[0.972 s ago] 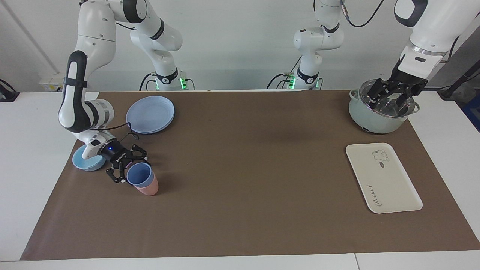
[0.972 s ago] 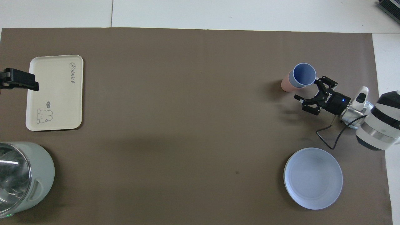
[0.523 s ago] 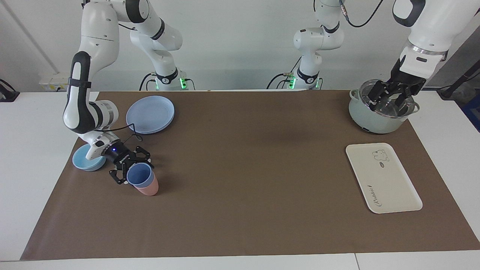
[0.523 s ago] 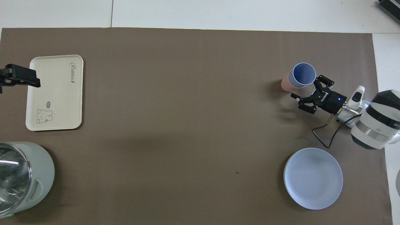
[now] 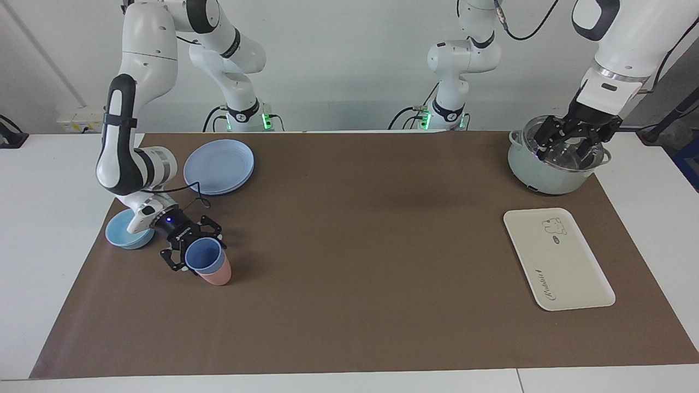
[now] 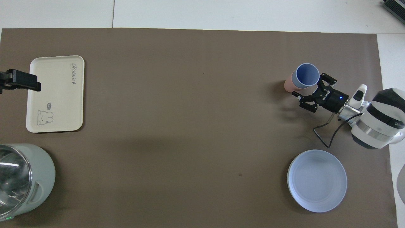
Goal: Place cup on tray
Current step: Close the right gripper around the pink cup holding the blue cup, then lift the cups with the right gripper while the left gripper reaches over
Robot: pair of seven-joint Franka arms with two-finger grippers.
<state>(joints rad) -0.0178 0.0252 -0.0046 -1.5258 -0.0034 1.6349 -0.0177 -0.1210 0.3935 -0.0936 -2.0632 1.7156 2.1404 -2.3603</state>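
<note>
The periwinkle-blue cup [image 5: 203,255] [image 6: 305,75] sits nested inside a salmon-pink tumbler [image 5: 218,275] [image 6: 288,85] toward the right arm's end of the table. My right gripper [image 5: 189,251] [image 6: 308,90] is low at the cup's side and open, with its fingers reaching around the cup's rim; whether they touch it I cannot tell. The cream tray [image 5: 558,259] [image 6: 55,93] lies flat near the left arm's end with nothing on it. My left gripper [image 5: 570,140] [image 6: 19,84] hangs open high over the tray and holds nothing.
A pale green pot [image 5: 551,164] [image 6: 22,177] with a glass lid stands nearer the robots than the tray. A round blue plate [image 5: 219,166] [image 6: 317,180] and a low light-blue bowl [image 5: 126,231] lie close to the right arm.
My right gripper has slid in toward the cup until its fingers flank the rim. The left gripper has stayed still over the tray.
</note>
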